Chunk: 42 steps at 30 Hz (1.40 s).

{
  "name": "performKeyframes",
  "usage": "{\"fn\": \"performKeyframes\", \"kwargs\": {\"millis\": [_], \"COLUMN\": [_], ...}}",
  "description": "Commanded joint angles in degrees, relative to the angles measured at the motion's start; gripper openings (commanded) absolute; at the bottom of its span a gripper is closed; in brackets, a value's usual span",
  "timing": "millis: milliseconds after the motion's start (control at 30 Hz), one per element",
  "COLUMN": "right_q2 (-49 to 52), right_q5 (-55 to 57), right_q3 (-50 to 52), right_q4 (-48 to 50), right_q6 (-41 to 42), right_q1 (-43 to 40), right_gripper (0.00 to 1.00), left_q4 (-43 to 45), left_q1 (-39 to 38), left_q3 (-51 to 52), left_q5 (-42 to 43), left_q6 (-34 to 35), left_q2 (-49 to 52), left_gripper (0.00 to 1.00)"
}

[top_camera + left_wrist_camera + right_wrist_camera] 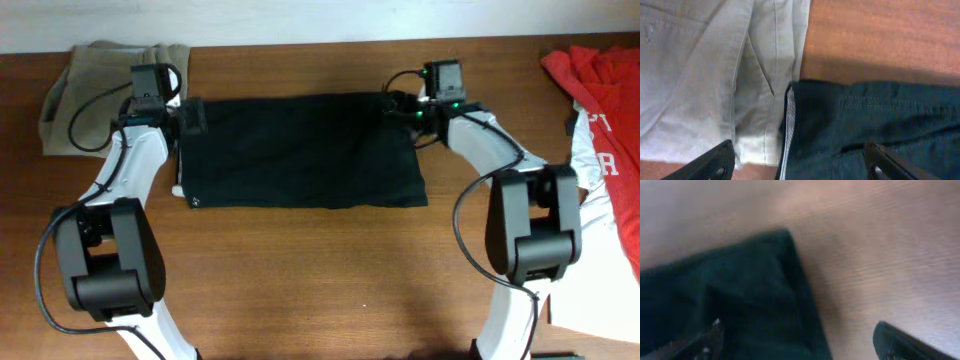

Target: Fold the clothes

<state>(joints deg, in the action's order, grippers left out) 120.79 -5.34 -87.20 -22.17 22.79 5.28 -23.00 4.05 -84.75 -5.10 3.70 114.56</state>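
The black shorts (300,150) lie flat as a wide rectangle on the table's far half. My left gripper (190,117) is open over their far left corner, where the pale inner waistband edge (789,125) shows beside the dark cloth (865,125). My right gripper (405,108) is open over the far right corner of the shorts (730,305), one finger above the cloth, the other above bare wood. Khaki shorts (95,90) lie at the far left and also fill the left of the left wrist view (705,75). A red shirt (600,80) lies on a white shirt (615,220) at the right edge.
The wooden table (320,280) runs across the whole overhead view. Both arm bases (105,260) (530,250) stand near the front, left and right of the shorts. A pale wall strip borders the table's far edge.
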Motion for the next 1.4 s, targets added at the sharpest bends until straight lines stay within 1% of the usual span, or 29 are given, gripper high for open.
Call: {"fn": "performKeyframes", "kwargs": {"millis": [0,33,67,100,133,167,200,267,300,333,433,500,533,633,667,733,833,900,933,1100,1133,1233,1267,1300,1333,1367], "right_q2": [-6.08,-6.25,-6.25,-6.21,-5.97,-5.62,-5.22,-4.46,-3.87,-3.32,-1.84,-1.42,-1.18,-0.68,-0.42,-0.39,-0.44,-0.76,-1.07,-4.63,-5.51,-8.20,-9.25,-11.10,-12.85,-13.92], "right_q5": [-4.09,-8.61,-12.07,-14.69,-15.43,-15.43,-15.43,-15.43,-15.41,-15.08,-9.81,-9.16,-9.46,-10.73,-10.73,-10.78,-10.49,-10.40,-9.94,-7.04,-6.75,-2.73,-1.55,-0.13,0.07,0.02], "right_q3": [-7.61,-9.29,-9.68,-9.68,-9.51,-9.03,-8.28,-5.84,-4.00,-2.60,0.70,2.71,4.33,11.23,12.48,14.19,14.25,14.25,14.23,14.23,14.23,14.23,14.23,14.23,14.23,14.23], "right_q4": [-9.90,-14.27,-16.59,-18.51,-21.05,-23.50,-24.65,-24.09,-23.41,-22.95,-22.23,-21.51,-20.94,-13.97,-12.74,-12.35,-14.47,-14.84,-14.91,-15.41,-15.78,-17.11,-17.49,-18.36,-19.26,-19.74], "right_q6": [-0.87,-4.20,-6.27,-7.72,-8.02,-8.00,-7.98,-7.96,-7.91,-7.21,-1.16,-0.85,-0.81,-0.83,-0.83,0.37,2.36,2.86,3.08,3.28,3.32,7.89,8.22,9.22,9.25,9.22], "right_q1": [-1.51,-1.31,-1.16,-1.05,-0.72,-0.15,0.46,1.77,2.75,3.39,3.87,3.37,2.89,1.44,0.83,-1.57,-6.16,-8.68,-9.62,-12.07,-12.07,-12.04,-12.07,-12.04,-12.07,-12.07], "right_gripper": [0.97,0.82,0.59,0.41,0.27,0.16,0.10,0.08,0.08,0.08,0.07,0.07,0.07,0.07,0.04,0.04,0.04,0.04,0.04,0.04,0.04,0.04,0.04,0.04,0.04,0.04], "left_q4": [-4.20,-6.58,-8.59,-10.62,-12.07,-13.86,-14.47,-15.45,-16.13,-16.48,-17.16,-17.64,-18.10,-18.23,-18.34,-19.19,-19.76,-20.24,-20.83,-22.51,-22.69,-22.60,-22.49,-22.25,-22.03,-22.03], "left_q1": [-0.04,-0.04,-0.04,-0.02,-0.02,-0.02,-0.04,-0.02,-0.04,-0.04,-0.02,0.04,0.17,1.42,2.01,3.19,4.90,5.49,5.51,4.52,4.20,2.58,2.43,2.43,2.67,2.89], "left_q3": [-1.79,-1.79,-1.77,-1.62,-1.44,-1.33,-1.33,-1.33,-1.33,-1.33,-1.33,-1.33,-1.33,-1.33,-1.33,-1.33,-1.40,-1.53,-1.88,-3.69,-3.69,-3.69,-3.69,-3.69,-3.69,-3.69], "left_q5": [0.81,0.87,1.33,2.03,2.95,3.98,4.13,4.33,4.35,4.74,9.05,8.98,8.96,9.01,9.01,8.98,9.01,9.01,8.98,8.98,8.98,8.76,8.74,8.72,8.76,8.81], "left_q6": [-0.15,-0.11,-0.09,-0.04,-0.04,-0.04,-0.04,0.00,0.68,1.03,1.03,1.05,1.31,3.19,3.41,3.39,3.39,3.39,3.39,3.34,3.32,3.32,3.32,3.30,3.30,3.30], "left_q2": [-5.40,-5.95,-5.95,-5.77,-5.64,-5.11,-4.68,-2.97,-1.77,-1.05,3.76,6.34,7.74,11.32,12.09,12.31,12.24,11.80,11.34,6.45,5.16,-0.96,-2.56,-5.07,-6.75,-7.52], "left_gripper": [0.76,0.68,0.60,0.45,0.38,0.35,0.30,0.09,0.04,0.03,0.05,0.07,0.10,0.11,0.11,0.11,0.11,0.09,0.05,0.05,0.07,0.15,0.26,0.77,0.99,0.99]}}
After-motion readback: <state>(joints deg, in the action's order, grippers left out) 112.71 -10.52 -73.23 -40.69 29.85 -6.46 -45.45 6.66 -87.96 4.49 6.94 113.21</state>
